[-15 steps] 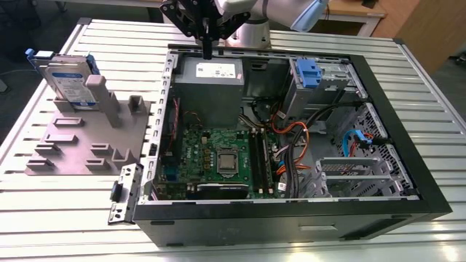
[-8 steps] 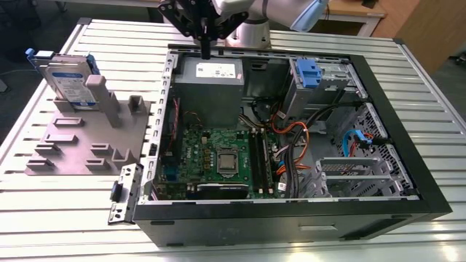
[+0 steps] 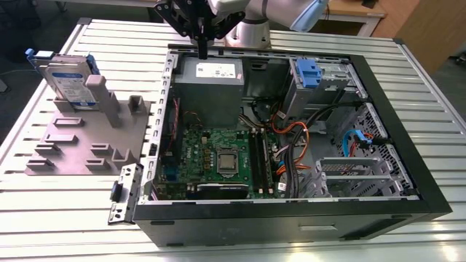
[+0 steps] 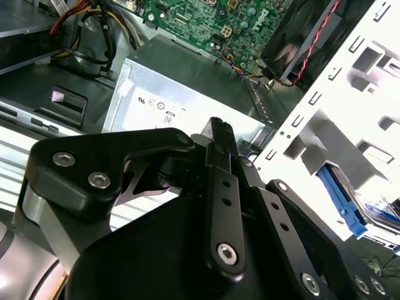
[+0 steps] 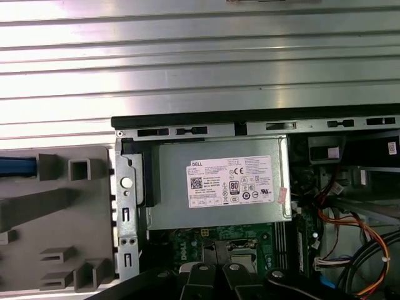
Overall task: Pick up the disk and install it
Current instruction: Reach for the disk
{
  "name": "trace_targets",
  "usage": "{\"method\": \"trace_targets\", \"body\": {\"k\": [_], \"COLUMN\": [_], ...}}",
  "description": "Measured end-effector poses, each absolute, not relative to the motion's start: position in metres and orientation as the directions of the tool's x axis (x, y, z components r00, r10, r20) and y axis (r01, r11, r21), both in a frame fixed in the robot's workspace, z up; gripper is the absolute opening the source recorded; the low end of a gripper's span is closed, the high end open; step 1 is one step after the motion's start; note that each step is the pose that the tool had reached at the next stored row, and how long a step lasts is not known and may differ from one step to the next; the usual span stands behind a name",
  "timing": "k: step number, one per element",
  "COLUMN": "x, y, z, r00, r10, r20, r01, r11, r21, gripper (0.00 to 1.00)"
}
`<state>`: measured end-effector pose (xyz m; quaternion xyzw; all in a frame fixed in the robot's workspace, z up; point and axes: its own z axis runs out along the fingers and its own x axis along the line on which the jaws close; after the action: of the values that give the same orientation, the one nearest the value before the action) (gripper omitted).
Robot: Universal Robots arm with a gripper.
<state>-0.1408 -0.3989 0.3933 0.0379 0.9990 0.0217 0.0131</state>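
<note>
While the hand [image 3: 202, 53] hangs over the grey box [image 3: 209, 90] at the edge of the open computer [image 3: 291, 213], its fingers [image 4: 220, 134] pinched together on nothing, your disk [image 3: 71, 82] stands well off to its side, untouched. It sits on edge in the grey holder [image 3: 87, 144] on the desk [image 3: 58, 218], probably so its flat faces are free for gripping.

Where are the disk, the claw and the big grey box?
disk [image 3: 71, 82]: exterior view, on its label.
claw [image 3: 202, 52]: exterior view, between its fingertips.
grey box [image 5: 231, 182]: first wrist view, on its white sticker.
</note>
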Motion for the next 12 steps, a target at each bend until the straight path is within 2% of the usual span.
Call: {"method": "trace_targets", "body": {"k": [12], "x": [-0.1421], "y": [-0.399], "z": [0.3933], "r00": [-0.997], "r10": [0.076], "r20": [-0.024], "r01": [0.075], "r11": [0.996], "r21": [0.044], "gripper": [0.11]}}
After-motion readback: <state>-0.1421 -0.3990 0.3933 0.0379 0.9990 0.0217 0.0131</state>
